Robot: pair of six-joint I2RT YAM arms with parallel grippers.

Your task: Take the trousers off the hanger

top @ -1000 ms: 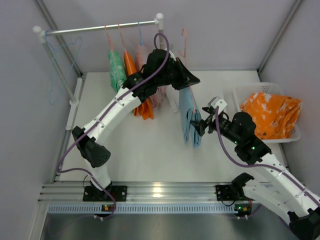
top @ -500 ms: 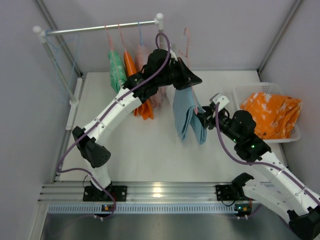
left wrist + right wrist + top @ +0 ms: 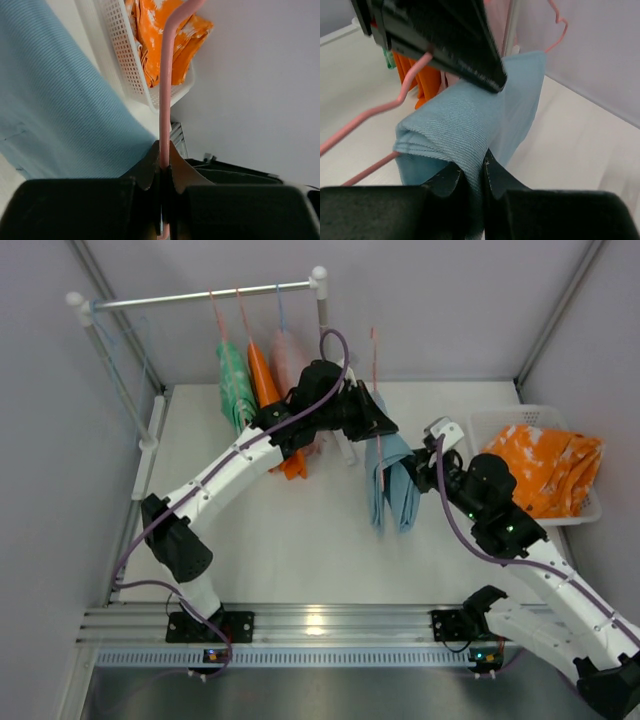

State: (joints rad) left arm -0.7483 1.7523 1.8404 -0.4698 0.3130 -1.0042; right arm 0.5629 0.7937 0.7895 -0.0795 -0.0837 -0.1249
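Rail (image 3: pixel 180 296) behind, basket (image 3: pixel 512 412) right, hanger (image 3: pixel 373 350) between.
3 garments (image 3: pixel 262 380) hang on the rail at back left. Right of them the hanger carries trousers (image 3: pixel 395 490) over the table (image 3: pixel 300 535), with the left gripper (image 3: pixel 161 160) on the hanger and the right gripper (image 3: pixel 472 172) on the trousers' right. A second pair (image 3: pixel 545 470) lies in the basket.

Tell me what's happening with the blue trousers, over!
Left end effector shut on pink hanger. Right end effector shut on blue trousers, draped over hanger. Nothing blocking.
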